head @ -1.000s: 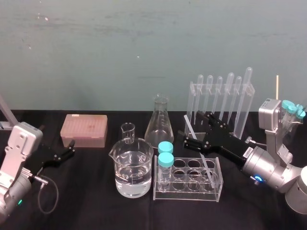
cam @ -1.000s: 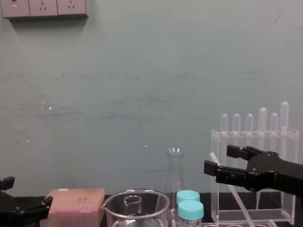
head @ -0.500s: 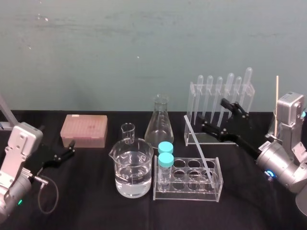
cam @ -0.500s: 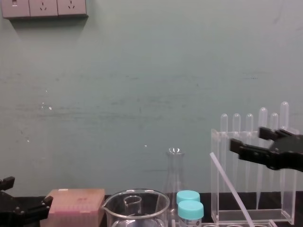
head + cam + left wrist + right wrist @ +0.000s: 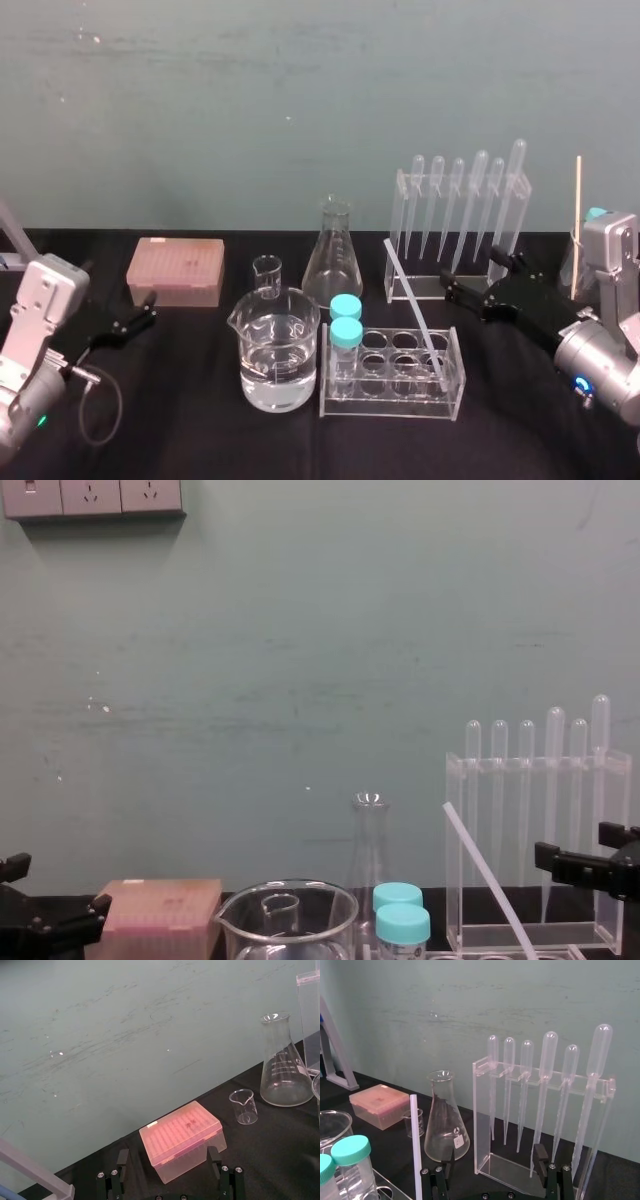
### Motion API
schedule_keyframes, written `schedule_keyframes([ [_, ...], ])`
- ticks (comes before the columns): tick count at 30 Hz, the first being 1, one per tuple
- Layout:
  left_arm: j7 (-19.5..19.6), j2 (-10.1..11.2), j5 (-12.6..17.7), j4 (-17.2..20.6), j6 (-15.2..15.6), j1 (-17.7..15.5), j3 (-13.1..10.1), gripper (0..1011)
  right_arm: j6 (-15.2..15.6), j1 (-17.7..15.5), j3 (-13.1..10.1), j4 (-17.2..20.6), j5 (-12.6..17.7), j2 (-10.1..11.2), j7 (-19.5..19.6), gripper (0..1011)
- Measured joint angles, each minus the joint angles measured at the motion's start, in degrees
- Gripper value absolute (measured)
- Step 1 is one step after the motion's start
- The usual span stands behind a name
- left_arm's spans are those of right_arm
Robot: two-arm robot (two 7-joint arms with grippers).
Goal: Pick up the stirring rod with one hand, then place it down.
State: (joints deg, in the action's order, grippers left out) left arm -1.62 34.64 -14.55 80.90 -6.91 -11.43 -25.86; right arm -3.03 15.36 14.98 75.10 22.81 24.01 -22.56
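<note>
On black cloth [image 5: 200, 440], slim translucent stirring rod [image 5: 415, 312] slants.

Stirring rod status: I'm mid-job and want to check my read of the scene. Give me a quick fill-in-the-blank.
1. The stirring rod leans in the tube rack, its lower end at the rack's ____ end, away from the capped tubes.
2. The right gripper holds nothing, and its jaws are ____.
3. The pipette stand holds ____ pipettes.
4. The left gripper sits beside the ____ tip box.

Missing words: right; open; six; pink.
</note>
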Motion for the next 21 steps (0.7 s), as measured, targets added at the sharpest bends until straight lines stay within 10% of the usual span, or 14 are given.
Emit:
schedule_keyframes([
  [21,0.00,0.00,0.00,0.00,0.00,0.00,0.00,1000,-0.42,0.02,0.13,0.24,-0.15,-0.04,0.19,1003],
])
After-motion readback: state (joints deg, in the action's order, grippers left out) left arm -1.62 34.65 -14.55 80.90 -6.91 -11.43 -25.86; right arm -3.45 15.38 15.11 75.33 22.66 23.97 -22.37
